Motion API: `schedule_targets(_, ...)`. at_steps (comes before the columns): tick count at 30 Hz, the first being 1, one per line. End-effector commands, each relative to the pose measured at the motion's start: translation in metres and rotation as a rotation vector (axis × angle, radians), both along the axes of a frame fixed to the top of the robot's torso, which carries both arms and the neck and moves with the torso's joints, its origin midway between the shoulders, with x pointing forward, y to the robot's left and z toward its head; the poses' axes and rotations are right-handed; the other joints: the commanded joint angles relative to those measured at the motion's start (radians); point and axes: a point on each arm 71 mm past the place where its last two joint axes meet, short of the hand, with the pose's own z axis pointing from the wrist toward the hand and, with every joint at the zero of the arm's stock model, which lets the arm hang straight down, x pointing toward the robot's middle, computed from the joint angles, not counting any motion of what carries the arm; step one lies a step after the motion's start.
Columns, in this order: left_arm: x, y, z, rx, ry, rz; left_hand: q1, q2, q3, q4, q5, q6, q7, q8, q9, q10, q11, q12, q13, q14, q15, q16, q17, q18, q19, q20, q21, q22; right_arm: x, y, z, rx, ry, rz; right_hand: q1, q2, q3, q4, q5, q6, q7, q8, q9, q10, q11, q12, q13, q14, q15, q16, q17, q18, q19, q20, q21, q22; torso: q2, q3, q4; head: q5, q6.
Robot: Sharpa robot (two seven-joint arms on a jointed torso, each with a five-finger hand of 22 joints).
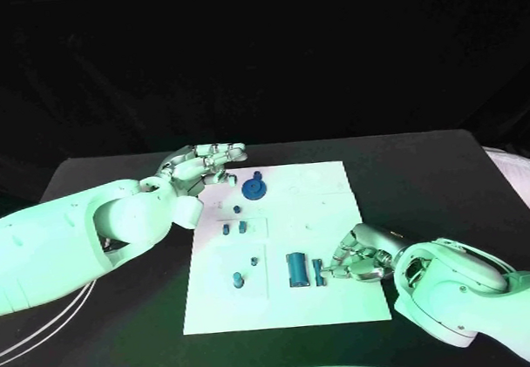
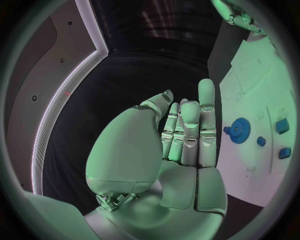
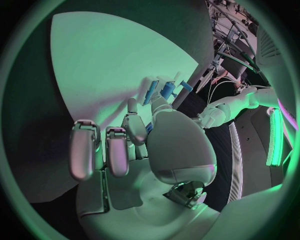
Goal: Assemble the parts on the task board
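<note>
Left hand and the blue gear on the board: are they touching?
Apart. In the left wrist view, white board shows between the left hand and the blue gear; the head view also shows the hand beside it, off the board's edge.

My left arm (image 1: 70, 246) comes in from the left, its hand (image 1: 200, 166) raised near the far left corner of the task board (image 1: 334, 308), fingers (image 2: 187, 130) held close together and fairly straight, holding nothing. My right arm (image 1: 491, 297) reaches in from the lower right; its hand (image 1: 363, 257) is held up at the board's right side, fingers curled in toward the thumb by a blue part (image 1: 321, 272). Whether it actually pinches that part I cannot tell.
</note>
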Motion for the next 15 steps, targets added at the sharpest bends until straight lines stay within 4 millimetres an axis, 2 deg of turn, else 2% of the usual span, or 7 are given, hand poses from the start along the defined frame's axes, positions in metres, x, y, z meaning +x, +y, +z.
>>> schedule_targets(1,0.001,0.000,0.000,-0.007,-0.013,-0.008,-0.012,0.001,0.004,-0.002,0.002,-0.007,-0.003,0.005,0.000,-0.007,0.000,0.003,0.000,-0.007,0.002,-0.005,-0.001,0.010,-0.008,0.002,-0.005,-0.001,0.009,-0.006,0.005,0.256,0.004,-0.052,0.009,0.001,-0.017,0.003,0.015,-0.038,0.018,-0.027,-0.014,-0.025,0.016,-0.041,-0.042,0.084,0.017,-0.014,0.177,0.008,-0.007,0.018,-0.018,-0.024,-0.010,0.0005,-0.0040,0.001,0.006)
schedule_targets(5,0.003,0.004,-0.006,-0.007,-0.010,0.017,-0.019,0.000,0.003,0.000,0.001,-0.007,-0.003,0.007,0.000,-0.007,0.001,0.006,0.000,-0.015,0.003,-0.012,-0.015,0.010,-0.011,0.003,-0.007,-0.003,0.026,-0.020,0.010,0.472,0.031,-0.102,0.046,0.018,-0.027,-0.011,0.020,-0.062,0.032,-0.048,-0.030,-0.070,0.028,-0.141,-0.106,0.072,0.028,-0.051,0.128,0.023,-0.034,0.032,-0.068,-0.092,-0.027,0.0005,-0.0105,0.004,0.014)
schedule_targets(8,0.006,0.006,-0.012,-0.015,-0.001,0.047,-0.027,0.002,0.002,-0.003,0.000,-0.001,-0.006,0.014,0.001,-0.005,-0.001,0.015,0.001,-0.083,0.004,-0.068,-0.111,0.009,-0.039,0.005,-0.025,-0.010,0.045,-0.035,0.015,0.632,0.036,-0.163,0.097,0.040,-0.032,-0.037,0.026,-0.089,0.047,-0.068,-0.050,-0.210,0.040,-0.464,-0.320,0.020,0.037,-0.207,-0.050,0.064,-0.122,0.042,-0.237,-0.305,-0.043,-0.0013,-0.0135,0.000,0.032)
schedule_targets(9,0.006,0.006,-0.012,-0.016,-0.001,0.050,-0.027,0.003,0.002,-0.003,0.000,0.000,-0.006,0.015,0.001,-0.005,-0.001,0.016,0.001,-0.088,0.004,-0.070,-0.113,0.009,-0.043,0.006,-0.027,-0.011,0.046,-0.036,0.015,0.642,0.036,-0.168,0.100,0.042,-0.032,-0.038,0.026,-0.090,0.048,-0.069,-0.052,-0.215,0.041,-0.472,-0.328,0.013,0.039,-0.225,-0.068,0.068,-0.130,0.043,-0.255,-0.325,-0.043,-0.0013,-0.0135,-0.001,0.036)
schedule_targets(12,0.009,0.008,-0.019,-0.025,0.010,0.085,-0.031,0.007,0.001,-0.009,-0.003,0.011,-0.012,0.026,0.002,-0.001,-0.003,0.028,0.001,-0.154,0.007,-0.120,-0.144,0.011,-0.100,0.007,-0.066,-0.029,0.068,-0.051,0.018,0.764,0.040,-0.233,0.144,0.060,-0.024,-0.058,0.020,-0.110,0.063,-0.084,-0.068,-0.274,0.057,-0.582,-0.425,-0.083,0.051,-0.504,-0.340,0.113,-0.247,0.053,-0.498,-0.598,-0.063,-0.0043,-0.0174,-0.003,0.052)
schedule_targets(14,0.011,0.009,-0.025,-0.031,0.018,0.107,-0.032,0.011,0.002,-0.013,-0.004,0.016,-0.015,0.031,0.001,0.003,-0.003,0.034,0.000,-0.204,0.010,-0.188,-0.183,0.009,-0.153,0.012,-0.105,-0.051,0.082,-0.059,0.019,0.825,0.036,-0.263,0.181,0.074,-0.004,-0.071,-0.002,-0.122,0.081,-0.092,-0.080,-0.318,0.078,-0.706,-0.546,-0.179,0.070,-0.788,-0.582,0.123,-0.305,0.071,-0.638,-0.715,-0.078,-0.0068,-0.0222,-0.007,0.063)
schedule_targets(15,0.012,0.009,-0.028,-0.033,0.020,0.118,-0.033,0.014,0.004,-0.015,-0.003,0.017,-0.015,0.031,0.000,0.005,-0.002,0.036,-0.001,-0.226,0.013,-0.231,-0.207,0.008,-0.181,0.015,-0.127,-0.064,0.089,-0.063,0.020,0.854,0.033,-0.276,0.193,0.075,0.001,-0.075,-0.011,-0.125,0.090,-0.094,-0.087,-0.322,0.088,-0.757,-0.606,-0.192,0.080,-0.849,-0.616,0.124,-0.316,0.079,-0.687,-0.748,-0.083,-0.0074,-0.0238,-0.008,0.070)
